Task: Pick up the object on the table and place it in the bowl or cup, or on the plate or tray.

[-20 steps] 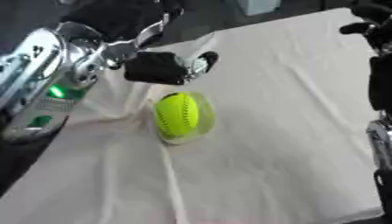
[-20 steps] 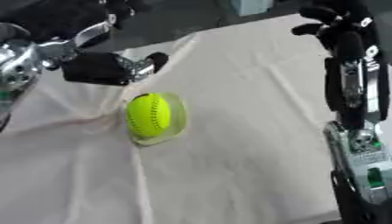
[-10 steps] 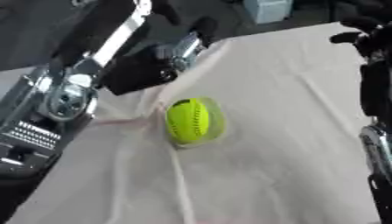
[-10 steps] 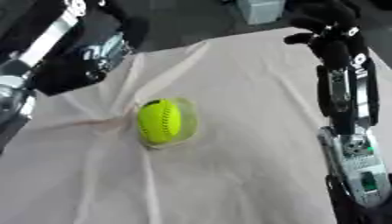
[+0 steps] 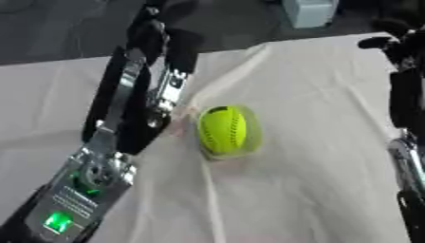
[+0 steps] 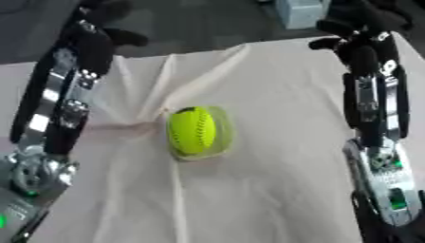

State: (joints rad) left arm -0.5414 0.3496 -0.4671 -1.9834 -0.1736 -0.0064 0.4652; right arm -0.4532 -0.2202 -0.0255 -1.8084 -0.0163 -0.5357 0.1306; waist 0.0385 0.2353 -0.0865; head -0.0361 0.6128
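Looking down, I see a wrinkled cream cloth-covered table (image 5: 315, 190) whose far edge runs aslant across the top, with dark floor beyond it. Near the middle of the cloth sits a small clear shallow cup (image 6: 221, 135), and inside it rests the bright yellow-green ball with dark stitching (image 6: 191, 130), filling most of the cup and rising above its rim. Open cloth lies on all sides of the cup, widest toward me and to the right.

My left arm stretches up the left side, its black left hand (image 5: 170, 40) over the far table edge, well apart from the ball; its fingers look curled, holding nothing. My right hand (image 6: 357, 28) hangs at the upper right above the far corner, black fingers bent inward with nothing between them, also well away from the cup. A pale blue box (image 5: 309, 12) stands on the floor beyond the table.
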